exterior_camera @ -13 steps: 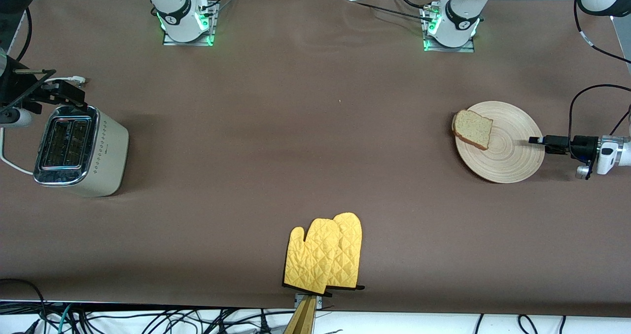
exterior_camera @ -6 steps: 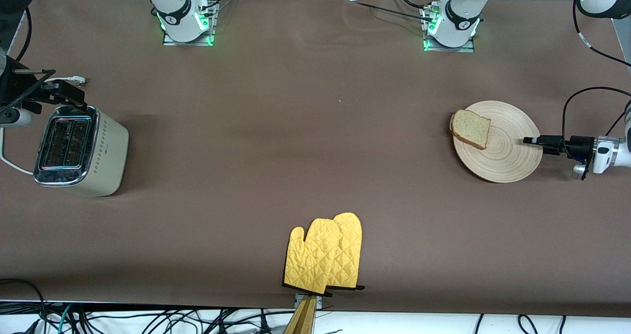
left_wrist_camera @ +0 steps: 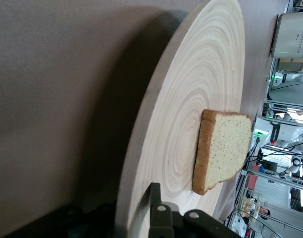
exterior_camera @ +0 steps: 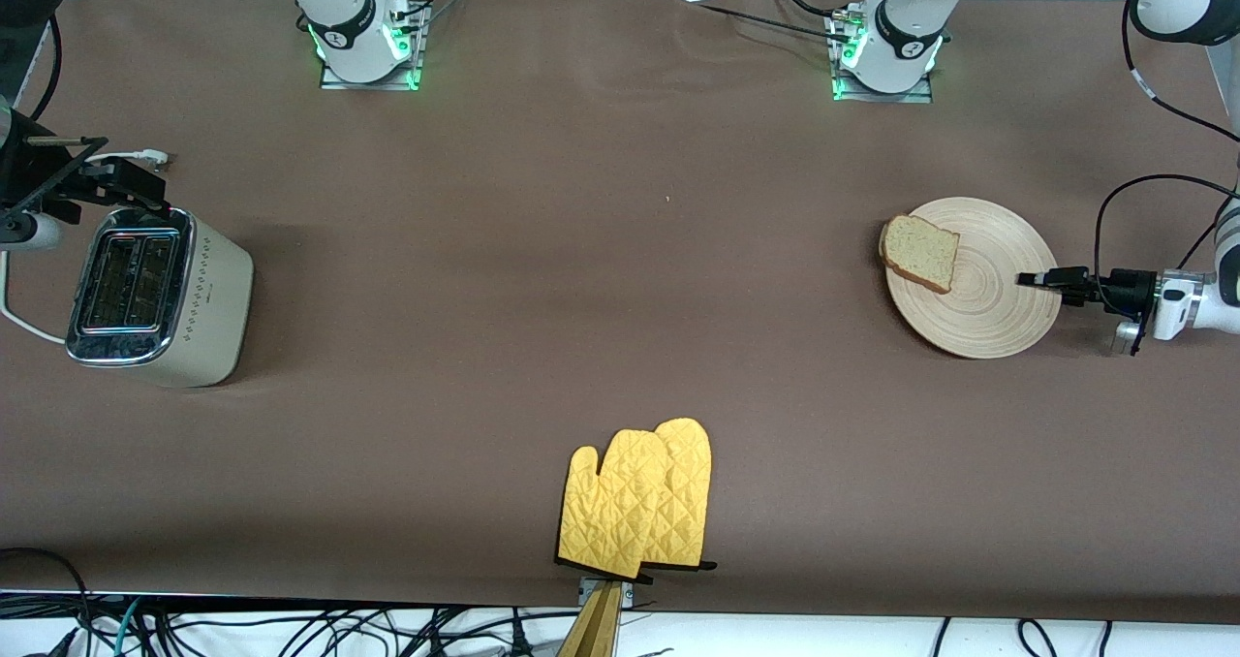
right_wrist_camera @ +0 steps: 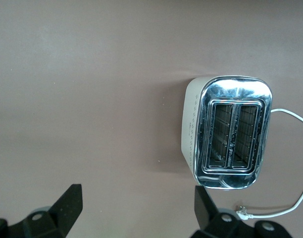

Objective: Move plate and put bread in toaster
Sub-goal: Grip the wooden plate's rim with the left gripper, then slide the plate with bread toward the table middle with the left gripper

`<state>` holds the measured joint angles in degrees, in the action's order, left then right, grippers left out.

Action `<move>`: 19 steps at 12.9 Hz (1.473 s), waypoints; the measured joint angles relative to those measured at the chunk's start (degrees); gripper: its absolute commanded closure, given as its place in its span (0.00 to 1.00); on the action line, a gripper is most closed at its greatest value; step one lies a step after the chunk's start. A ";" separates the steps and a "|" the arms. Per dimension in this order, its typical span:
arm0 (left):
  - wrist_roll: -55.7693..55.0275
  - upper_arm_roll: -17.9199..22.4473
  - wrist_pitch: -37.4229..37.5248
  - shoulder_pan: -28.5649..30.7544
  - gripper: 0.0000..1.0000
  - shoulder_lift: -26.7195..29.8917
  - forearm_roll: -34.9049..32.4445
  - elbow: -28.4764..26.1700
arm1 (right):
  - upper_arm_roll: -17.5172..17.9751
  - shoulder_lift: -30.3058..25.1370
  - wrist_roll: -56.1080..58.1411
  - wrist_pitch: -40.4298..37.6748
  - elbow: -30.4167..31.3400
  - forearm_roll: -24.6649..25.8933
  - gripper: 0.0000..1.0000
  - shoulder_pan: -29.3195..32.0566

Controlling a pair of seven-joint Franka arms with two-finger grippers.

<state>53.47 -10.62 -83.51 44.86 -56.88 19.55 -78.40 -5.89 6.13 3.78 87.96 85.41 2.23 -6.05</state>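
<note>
The bread (exterior_camera: 920,253) lies on the plate (exterior_camera: 978,318), at its 10 o'clock rim. The toaster (exterior_camera: 155,294) stands at the right arm's end of the table, the oven mitts (exterior_camera: 639,500) nearest the front camera.

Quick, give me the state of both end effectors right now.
Left end effector: shut on the plate, gripping its rim at the left arm's end of the table.
Right end effector: open, holding nothing, over the table beside the toaster.
</note>
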 measured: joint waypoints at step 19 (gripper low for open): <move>-2.87 -3.74 5.16 -3.54 1.00 -0.11 14.88 0.03 | -0.04 0.01 0.00 -0.01 0.00 0.00 0.00 0.02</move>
<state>50.59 -14.36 -78.35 41.32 -56.99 34.42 -78.37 -5.92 6.14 3.78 87.95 85.41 2.23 -6.03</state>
